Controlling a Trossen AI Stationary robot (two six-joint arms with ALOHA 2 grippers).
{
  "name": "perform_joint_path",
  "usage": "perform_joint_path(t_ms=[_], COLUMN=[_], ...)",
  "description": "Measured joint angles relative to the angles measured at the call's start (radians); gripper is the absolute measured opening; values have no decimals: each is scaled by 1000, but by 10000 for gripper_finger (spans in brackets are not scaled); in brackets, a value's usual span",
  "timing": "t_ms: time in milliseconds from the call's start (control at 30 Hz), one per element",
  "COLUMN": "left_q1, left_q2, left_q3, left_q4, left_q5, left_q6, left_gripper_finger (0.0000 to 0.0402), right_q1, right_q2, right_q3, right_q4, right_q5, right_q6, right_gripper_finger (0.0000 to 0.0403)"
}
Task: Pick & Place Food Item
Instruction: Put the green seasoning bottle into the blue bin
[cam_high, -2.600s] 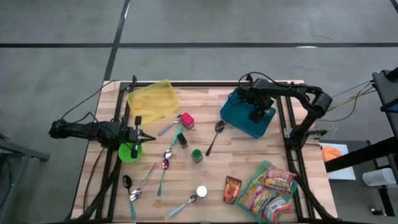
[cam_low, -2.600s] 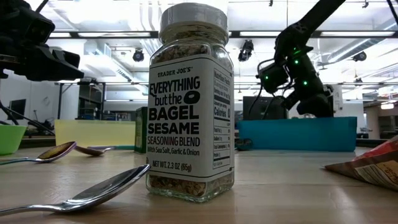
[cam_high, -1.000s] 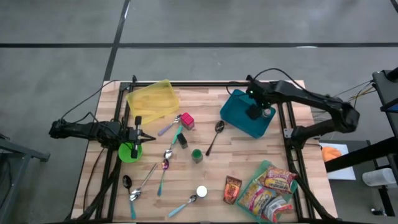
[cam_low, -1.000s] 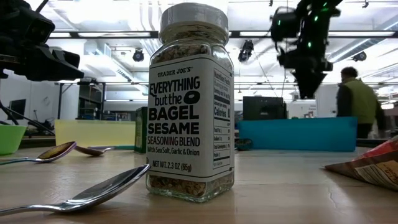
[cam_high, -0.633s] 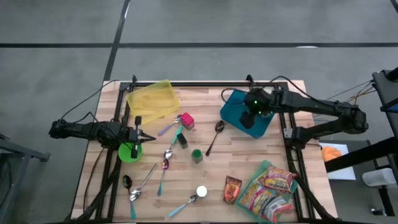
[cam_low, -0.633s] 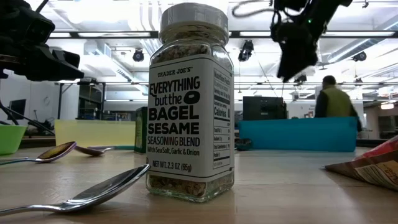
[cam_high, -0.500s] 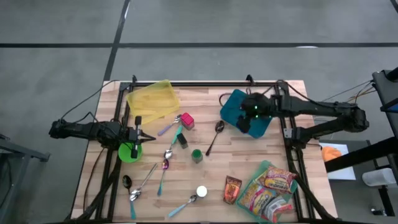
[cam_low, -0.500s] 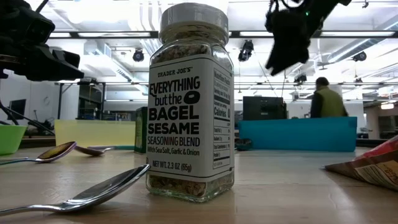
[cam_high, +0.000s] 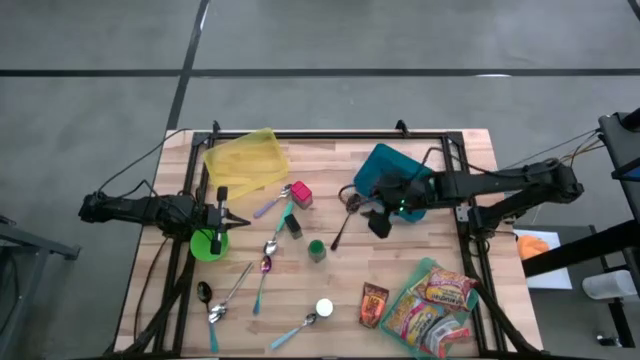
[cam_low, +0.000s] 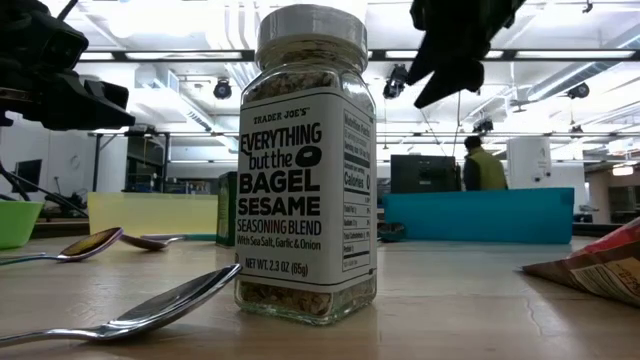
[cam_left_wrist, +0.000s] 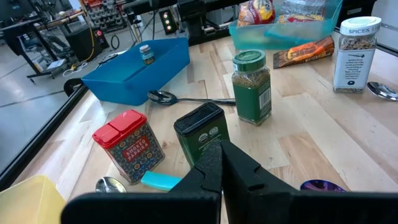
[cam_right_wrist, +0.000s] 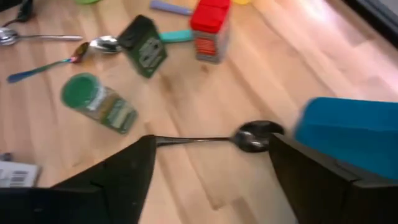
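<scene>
My right gripper (cam_high: 372, 213) hangs open above the table, just off the blue bin's (cam_high: 396, 168) near left corner, holding nothing. In its wrist view the two fingers (cam_right_wrist: 118, 177) stand wide apart, with a metal spoon (cam_right_wrist: 244, 138) on the wood below them. A green-lidded jar (cam_right_wrist: 98, 104), a dark tin (cam_right_wrist: 142, 43) and a red tin (cam_right_wrist: 210, 27) stand farther off. A small jar (cam_left_wrist: 146, 53) stands inside the blue bin. My left gripper (cam_left_wrist: 219, 160) waits shut at the table's left edge, over a green bowl (cam_high: 206, 245).
A yellow tray (cam_high: 244, 160) sits at the far left. Several spoons (cam_high: 262, 262) lie in the middle and near left. A white-lidded seasoning jar (cam_low: 308, 165), a brown packet (cam_high: 374, 305) and a clear tub of snack bags (cam_high: 436, 306) stand near the front. A person (cam_low: 482, 166) walks behind the table.
My right gripper has swung from above the blue bin toward the table's left and near edges, out past the bin's corner to above the spoon. It has tipped from pointing down to a slant. The person in the background has walked across the room.
</scene>
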Motion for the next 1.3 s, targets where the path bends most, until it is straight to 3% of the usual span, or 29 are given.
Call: perform_joint_path(t_ms=[200,667,1067,1300], left_q1=[0,0,0,0], left_q2=[0,0,0,0], left_q3=[0,0,0,0], left_q4=[0,0,0,0], left_q5=[0,0,0,0], left_q6=[0,0,0,0], left_gripper_finger=[0,0,0,0], right_q1=[89,231,264,263], right_q2=[129,442,480,490], right_q3=[91,383,201,79], right_q4=[13,61,477,708], right_q5=[12,156,221,335], right_q6=[38,-98,-192,-189], right_gripper_finger=[357,359,359,359])
